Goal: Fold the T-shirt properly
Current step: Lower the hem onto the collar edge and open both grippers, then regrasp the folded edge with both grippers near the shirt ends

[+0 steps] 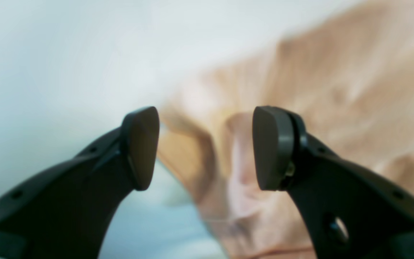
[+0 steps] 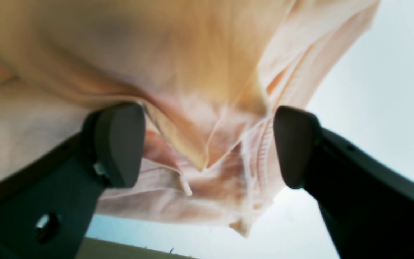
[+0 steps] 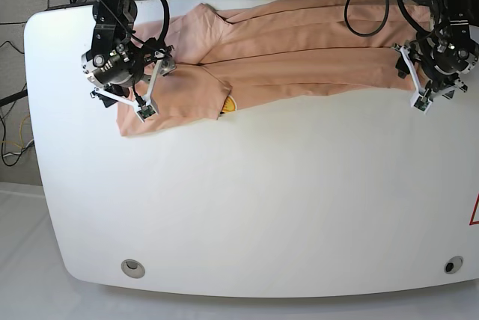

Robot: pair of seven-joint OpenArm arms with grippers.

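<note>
The peach T-shirt (image 3: pixel 299 51) lies spread along the far side of the white table (image 3: pixel 262 200), with a small yellow tag (image 3: pixel 229 105) at its near edge. My right gripper (image 3: pixel 138 81) hangs over the shirt's left end. In the right wrist view its fingers (image 2: pixel 120 144) stand wide apart, open, with bunched cloth (image 2: pixel 207 158) below the gap and touching neither pad. My left gripper (image 3: pixel 428 77) is over the shirt's right end. It is open too, and blurred cloth (image 1: pixel 336 90) shows past its pads (image 1: pixel 271 147).
Cables and stands crowd the floor beyond the table's far edge. Two round fittings sit near the front corners (image 3: pixel 132 266) (image 3: pixel 449 265). A red mark (image 3: pixel 474 211) shows at the right edge. Bare white tabletop stretches in front of the shirt.
</note>
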